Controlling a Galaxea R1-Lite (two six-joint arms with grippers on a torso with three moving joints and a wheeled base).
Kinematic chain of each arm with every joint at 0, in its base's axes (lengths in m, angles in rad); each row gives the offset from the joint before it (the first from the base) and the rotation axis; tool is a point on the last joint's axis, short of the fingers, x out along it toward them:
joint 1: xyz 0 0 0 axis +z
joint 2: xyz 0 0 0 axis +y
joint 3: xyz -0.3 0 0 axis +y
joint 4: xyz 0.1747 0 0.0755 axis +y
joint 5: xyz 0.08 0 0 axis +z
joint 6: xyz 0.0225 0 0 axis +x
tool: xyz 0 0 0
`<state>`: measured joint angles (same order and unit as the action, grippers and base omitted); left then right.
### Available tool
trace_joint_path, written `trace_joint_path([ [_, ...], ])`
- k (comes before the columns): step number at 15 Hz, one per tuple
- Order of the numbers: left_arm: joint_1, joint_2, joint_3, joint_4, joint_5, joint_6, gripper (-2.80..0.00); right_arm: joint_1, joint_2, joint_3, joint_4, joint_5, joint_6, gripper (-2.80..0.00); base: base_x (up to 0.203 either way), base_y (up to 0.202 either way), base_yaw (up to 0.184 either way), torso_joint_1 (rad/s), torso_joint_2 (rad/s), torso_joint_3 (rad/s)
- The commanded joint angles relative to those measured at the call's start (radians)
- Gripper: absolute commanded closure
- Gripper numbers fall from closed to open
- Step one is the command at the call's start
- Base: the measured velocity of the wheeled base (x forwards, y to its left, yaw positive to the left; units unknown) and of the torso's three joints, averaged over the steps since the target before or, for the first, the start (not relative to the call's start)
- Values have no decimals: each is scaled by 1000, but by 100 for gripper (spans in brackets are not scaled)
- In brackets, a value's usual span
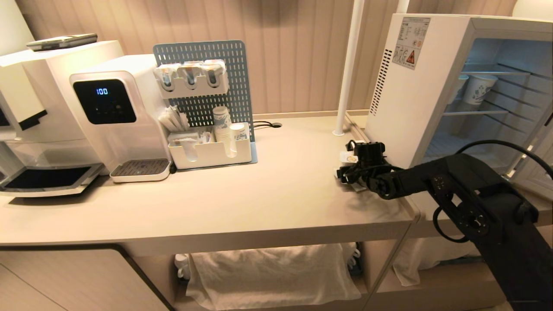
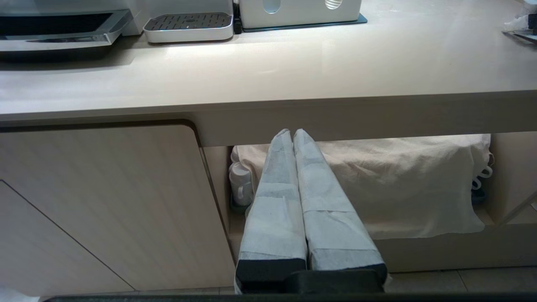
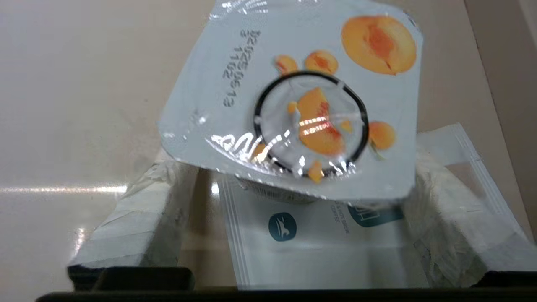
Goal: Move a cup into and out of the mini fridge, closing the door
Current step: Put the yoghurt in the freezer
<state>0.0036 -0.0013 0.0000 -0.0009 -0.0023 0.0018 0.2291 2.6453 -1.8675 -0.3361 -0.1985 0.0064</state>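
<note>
The cup (image 1: 348, 158) stands on the counter just left of the mini fridge (image 1: 402, 95). It is a small pot whose foil lid (image 3: 293, 100) carries a peach print. My right gripper (image 1: 351, 169) is open and reaches down around it. The taped fingers (image 3: 138, 218) stand wide on either side, and the lid overhangs their tips. The fridge stands open, and only an edge of its door (image 1: 538, 168) shows at the far right. My left gripper (image 2: 292, 133) is shut and empty, parked low in front of the counter edge.
A white coffee sachet (image 3: 310, 243) lies under the cup. Tall paper cups (image 1: 477, 88) stand on a fridge shelf. A white pole (image 1: 348, 69) rises behind the cup. A water dispenser (image 1: 116, 121) and a pegboard organiser (image 1: 207, 151) stand at the left. Cloth (image 1: 268, 272) hangs below the counter.
</note>
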Motion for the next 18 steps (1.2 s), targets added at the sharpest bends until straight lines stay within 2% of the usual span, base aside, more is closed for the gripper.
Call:
trace_joint_path([
  [1, 1, 1, 2, -1, -1, 0, 0, -22, 13, -62, 45, -1, 0, 0, 0, 0, 0, 0, 0, 0],
  [12, 1, 1, 2, -1, -1, 1, 0, -24, -22, -15, 44, -1, 5, 0, 0, 0, 0, 0, 0, 0],
  [15, 1, 1, 2, -1, -1, 3, 0, -24, -155, 96, 39, 2, 10, 0, 0, 0, 0, 0, 0, 0],
  [18, 1, 1, 2, -1, -1, 1, 0, -20, -374, 269, 35, -1, 17, 0, 0, 0, 0, 0, 0, 0],
])
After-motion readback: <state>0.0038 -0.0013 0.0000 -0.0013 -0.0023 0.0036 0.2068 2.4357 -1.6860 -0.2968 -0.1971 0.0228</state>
